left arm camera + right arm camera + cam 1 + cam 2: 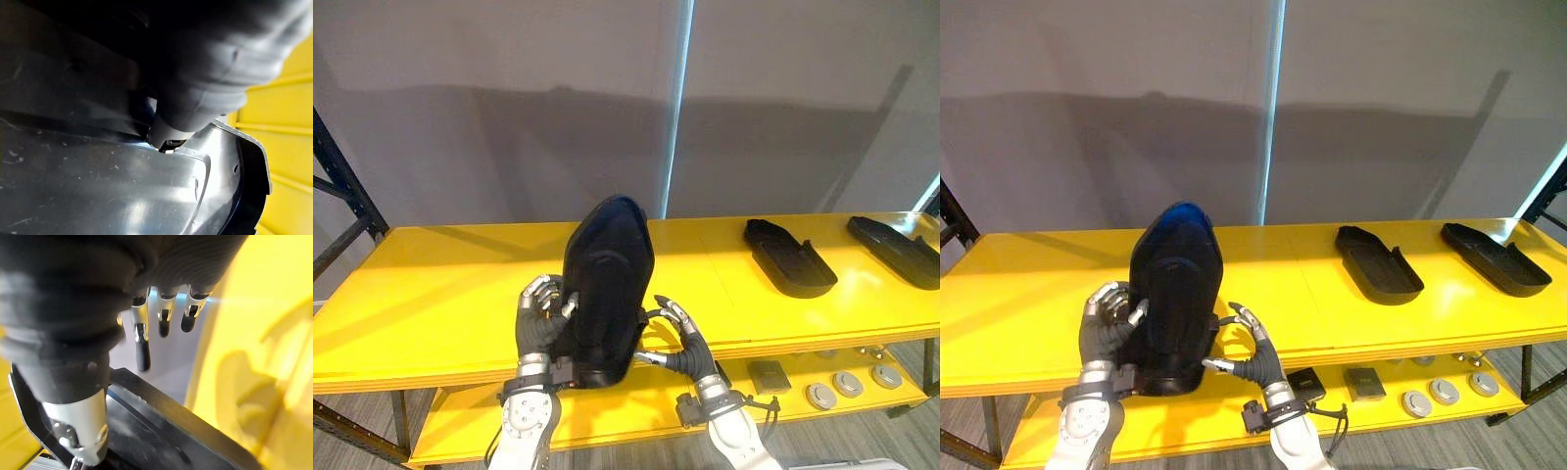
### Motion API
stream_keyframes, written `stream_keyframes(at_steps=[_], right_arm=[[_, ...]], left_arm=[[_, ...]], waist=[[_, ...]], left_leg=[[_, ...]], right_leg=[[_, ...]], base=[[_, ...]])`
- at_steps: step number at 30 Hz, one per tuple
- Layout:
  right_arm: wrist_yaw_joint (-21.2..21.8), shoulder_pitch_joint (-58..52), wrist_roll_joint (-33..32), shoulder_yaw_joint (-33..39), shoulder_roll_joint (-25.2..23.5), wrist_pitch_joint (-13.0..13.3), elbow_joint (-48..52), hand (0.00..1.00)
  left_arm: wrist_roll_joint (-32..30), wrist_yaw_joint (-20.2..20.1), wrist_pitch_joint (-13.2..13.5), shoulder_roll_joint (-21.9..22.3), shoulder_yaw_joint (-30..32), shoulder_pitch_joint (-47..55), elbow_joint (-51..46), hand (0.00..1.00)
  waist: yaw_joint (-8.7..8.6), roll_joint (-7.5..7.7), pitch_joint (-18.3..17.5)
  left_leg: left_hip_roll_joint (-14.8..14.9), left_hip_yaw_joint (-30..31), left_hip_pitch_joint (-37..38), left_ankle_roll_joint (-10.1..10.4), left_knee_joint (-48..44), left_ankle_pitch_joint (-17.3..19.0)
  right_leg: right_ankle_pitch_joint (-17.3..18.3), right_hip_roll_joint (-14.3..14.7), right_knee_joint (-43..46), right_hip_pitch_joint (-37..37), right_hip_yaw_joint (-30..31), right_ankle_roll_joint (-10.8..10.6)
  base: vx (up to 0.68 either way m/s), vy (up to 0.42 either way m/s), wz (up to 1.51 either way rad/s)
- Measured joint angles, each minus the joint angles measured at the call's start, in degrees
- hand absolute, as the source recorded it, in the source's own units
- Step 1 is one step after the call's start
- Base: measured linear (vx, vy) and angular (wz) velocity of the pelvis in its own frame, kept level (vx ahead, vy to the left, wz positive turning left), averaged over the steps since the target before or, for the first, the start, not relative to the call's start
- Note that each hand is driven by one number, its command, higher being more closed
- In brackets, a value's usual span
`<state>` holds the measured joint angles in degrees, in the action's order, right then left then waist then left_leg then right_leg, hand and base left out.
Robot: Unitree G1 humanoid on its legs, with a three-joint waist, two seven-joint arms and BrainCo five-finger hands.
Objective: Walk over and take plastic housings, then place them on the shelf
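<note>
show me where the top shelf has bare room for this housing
Widest bare patch: top shelf from the blue upright to the held housing. A narrower one lies between it and the nearer laid housing. Right end is crowded: that one and a second housing.

A black plastic housing [607,284] leans upright over the yellow shelf's [440,294] front edge, while a second housing [790,257] and a third housing [893,250] lie flat toward its right end.
</note>
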<state>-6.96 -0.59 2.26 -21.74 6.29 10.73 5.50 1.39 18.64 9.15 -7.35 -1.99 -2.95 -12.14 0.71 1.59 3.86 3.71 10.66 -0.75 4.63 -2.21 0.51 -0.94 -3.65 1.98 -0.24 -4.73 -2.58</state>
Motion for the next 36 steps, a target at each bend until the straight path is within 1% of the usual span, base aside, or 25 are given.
stream_keyframes(at_steps=[2, 3, 4, 5, 6, 7, 8, 9, 11, 12, 13, 14, 16, 17, 18, 19, 20, 21, 23, 27, 29, 33, 36], right_arm=[[0.1, 0.1, -0.5, 2.2, -1.0, 0.0, 4.1, 0.00], [-0.3, 0.2, -1.7, 3.4, -1.7, 0.1, 5.8, 0.00], [-1.2, 0.0, -2.6, 5.3, -2.6, 0.1, 8.1, 0.00], [-1.5, -0.3, -3.0, 6.6, -3.0, 0.1, 9.5, 0.00], [-2.2, -1.4, -3.9, 9.6, -3.7, 0.1, 12.6, 0.00], [-3.3, -2.6, -4.1, 13.0, -4.0, 0.2, 15.2, 0.00], [-3.7, -3.2, -4.2, 14.5, -3.9, 0.3, 16.1, 0.00], [-4.5, -4.5, -5.0, 18.0, -3.9, 0.7, 16.7, 0.00], [-5.3, -6.3, -7.0, 20.0, -3.9, 0.7, 16.7, 0.00], [-5.3, -8.3, -8.7, 20.7, -3.8, 0.7, 16.6, 0.00], [-5.2, -10.7, -9.1, 20.8, -3.6, 0.6, 16.4, 0.00], [-5.0, -11.8, -9.1, 20.8, -3.5, 0.6, 16.1, 0.00], [-2.9, -17.3, -9.9, 19.3, -1.7, 0.3, 13.3, 0.00], [-2.2, -18.7, -9.9, 18.7, -0.9, -0.1, 12.3, 0.00], [-0.6, -21.4, -9.6, 17.1, 0.8, -0.9, 10.0, 0.00], [1.1, -24.3, -8.4, 16.0, 1.9, -1.5, 7.6, 0.00], [1.7, -25.6, -8.3, 15.6, 2.4, -1.7, 6.4, 0.00], [3.1, -28.0, -6.7, 14.5, 3.0, -2.0, 4.3, 0.00], [4.9, -30.5, -3.4, 13.2, 3.0, -2.0, -0.1, 0.00], [6.2, -30.6, 0.5, 11.3, 2.8, -2.1, -6.6, 0.00], [6.1, -30.5, 0.7, 10.8, 2.8, -2.1, -8.8, 0.00], [6.0, -29.8, 1.6, 10.3, 2.7, -2.1, -9.5, 0.00], [5.6, -28.4, 1.6, 10.2, 2.7, -2.1, -10.9, 0.00]], left_arm=[[-0.1, 1.2, -0.6, -0.1, 1.0, -3.1, 4.6, 1.00], [1.1, 2.0, -1.2, -0.1, 1.6, -4.1, 6.4, 1.00], [3.0, 2.8, -1.6, 0.0, 2.7, -4.8, 7.8, 1.00], [3.8, 3.0, -1.8, -0.1, 3.1, -5.2, 8.4, 1.00], [5.9, 3.5, -2.2, -0.5, 3.6, -6.0, 9.3, 1.00], [8.3, 3.6, -2.2, -0.9, 4.1, -6.9, 10.2, 1.00], [9.0, 3.6, -2.2, -1.1, 4.3, -7.5, 11.0, 1.00], [12.2, 3.6, -2.2, -2.0, 4.8, -9.7, 13.2, 1.00], [16.4, 3.7, -2.4, -3.6, 5.3, -12.3, 15.3, 1.00], [20.3, 3.7, -2.5, -5.4, 5.3, -15.0, 17.2, 1.00], [23.5, 3.7, -2.5, -7.4, 5.3, -18.0, 19.4, 1.00], [25.1, 3.6, -2.6, -8.4, 5.3, -19.6, 20.5, 1.00], [30.1, 3.4, -2.6, -11.9, 5.1, -25.5, 25.5, 1.00], [31.1, 3.3, -2.6, -12.6, 4.9, -26.8, 26.9, 1.00], [32.5, 2.6, -2.7, -14.1, 4.8, -29.4, 29.7, 1.00], [33.5, 2.0, -2.8, -15.4, 3.9, -32.0, 33.4, 1.00], [33.8, 1.9, -3.0, -16.2, 3.1, -33.1, 35.1, 1.00], [34.6, 1.3, -3.4, -17.6, 1.4, -34.9, 38.2, 1.00], [36.1, 0.8, -3.7, -19.4, -1.4, -38.1, 42.5, 1.00], [39.2, -0.1, -3.9, -22.4, -4.0, -40.1, 45.8, 1.00], [40.2, -0.2, -3.9, -23.7, -4.1, -40.3, 46.3, 1.00], [41.3, -0.1, -4.4, -26.0, -5.6, -42.4, 51.8, 1.00], [42.4, -0.2, -5.1, -27.1, -6.4, -42.6, 52.2, 1.00]], waist=[[-0.24, -0.23, 0.1], [-0.46, -0.33, 0.2], [-1.32, -0.50, 0.2], [-1.72, -0.55, 0.2], [-2.53, -0.64, 0.1], [-3.68, -0.76, 0.0], [-3.99, -0.91, -0.3], [-4.28, -1.26, -0.4], [-4.75, -1.30, -0.5], [-5.25, -1.31, -0.5], [-5.66, -1.38, -0.5], [-5.86, -1.43, -0.5], [-7.21, -1.72, -0.5], [-7.72, -1.80, -0.5], [-8.32, -2.00, -0.3], [-8.95, -2.24, -0.1], [-9.29, -2.35, 0.0], [-9.72, -2.56, 0.2], [-9.96, -2.58, 1.7], [-10.77, -2.60, 4.1], [-10.91, -2.65, 4.7], [-10.87, -2.64, 7.6], [-10.86, -2.63, 8.2]], left_leg=[[-0.5, 0.7, -0.6, 0.4, -0.1, -0.4], [-0.8, 0.2, -1.0, 0.4, 0.0, -0.8], [-0.9, -0.2, -1.0, 0.5, 0.5, -1.1], [-1.0, -0.5, -0.9, 0.5, 1.1, -1.2], [-0.5, -3.2, -0.5, 0.2, 2.6, -1.0], [0.6, -7.7, 0.0, 0.1, 4.0, -1.1], [0.8, -8.9, 0.2, 0.0, 4.5, -2.0], [0.9, -10.1, 0.8, 0.1, 5.5, -3.9], [0.9, -11.1, 1.6, 0.3, 6.3, -4.4], [0.9, -11.9, 1.6, 0.3, 6.4, -4.5], [1.0, -12.9, 1.4, 0.4, 6.6, -4.5], [1.1, -13.5, 1.4, 0.4, 6.8, -4.5], [1.3, -15.0, 0.4, 0.4, 7.1, -4.5], [1.3, -15.3, 0.0, 0.4, 7.1, -4.5], [1.5, -16.0, -0.8, 0.4, 7.1, -4.5], [1.5, -16.2, -1.3, 0.4, 7.1, -4.5], [1.6, -16.2, -1.5, 0.4, 7.1, -4.5], [1.7, -16.5, -2.0, 0.4, 7.1, -4.5], [1.8, -16.8, -2.0, 0.4, 7.0, -4.5], [1.8, -16.7, -2.4, 0.4, 6.6, -4.5], [1.8, -16.7, -3.3, 0.4, 6.3, -4.5], [1.8, -16.7, -4.1, 0.4, 6.0, -4.8], [1.8, -16.9, -5.0, 0.4, 6.1, -4.9]], right_leg=[[0.1, -0.6, -0.3, 0.3, -1.1, 0.0], [0.1, -0.9, -0.3, 0.3, -1.3, 0.0], [0.2, -1.2, -0.3, 0.2, -1.8, -0.1], [0.3, -1.4, -0.3, 0.2, -1.9, -0.1], [0.4, -1.6, -0.3, 0.2, -1.9, -0.2], [0.6, -1.9, -0.3, 0.2, -2.2, -0.4], [0.6, -2.0, -0.3, 0.1, -2.1, -0.4], [0.5, -2.0, -0.3, -0.1, -1.6, -0.6], [0.5, -2.0, -0.2, -0.4, -0.6, -0.6], [0.5, -2.0, 0.0, -1.1, -0.1, -0.6], [0.5, -1.8, 0.6, -2.2, 1.0, -0.6], [0.5, -1.7, 0.6, -2.6, 1.4, -0.6], [0.4, -1.4, 0.9, -4.7, 2.9, -0.6], [0.4, -1.3, 0.9, -5.2, 3.4, -0.7], [0.2, -1.1, 0.9, -6.3, 4.2, -0.7], [0.0, -1.0, 0.9, -7.0, 4.3, -0.7], [0.0, -1.0, 0.9, -7.2, 4.4, -0.7], [-0.1, -0.9, 0.9, -7.7, 4.5, -0.6], [-0.1, -0.7, 0.9, -7.8, 4.8, -0.6], [-0.1, -0.7, 1.0, -8.0, 4.7, -0.6], [-0.1, -0.7, 1.4, -9.1, 4.8, -0.6], [-0.1, -0.7, 2.4, -10.3, 5.1, -0.5], [-0.1, -0.7, 2.8, -11.6, 5.4, -0.6]], base=[[-0.01, 0.021, 0.29], [-0.05, 0.031, 0.17], [-0.04, 0.019, 0.12], [-0.06, 0.023, 0.12], [-0.02, 0.010, 0.20], [-0.01, 0.016, 0.19], [0.03, 0.033, 0.05], [0.04, 0.045, -0.15], [0.05, 0.040, -0.27], [0.06, 0.034, -0.39], [0.05, 0.031, -0.39], [0.04, 0.026, -0.42], [0.05, 0.026, -0.35], [0.05, 0.025, -0.30], [0.04, 0.016, -0.23], [0.04, 0.011, -0.19], [0.05, 0.005, -0.09], [0.04, 0.003, -0.08], [0.03, 0.001, -0.05], [0.00, 0.000, 0.00], [0.00, 0.000, 0.00], [-0.01, 0.002, 0.00], [0.00, 0.015, -0.04]])
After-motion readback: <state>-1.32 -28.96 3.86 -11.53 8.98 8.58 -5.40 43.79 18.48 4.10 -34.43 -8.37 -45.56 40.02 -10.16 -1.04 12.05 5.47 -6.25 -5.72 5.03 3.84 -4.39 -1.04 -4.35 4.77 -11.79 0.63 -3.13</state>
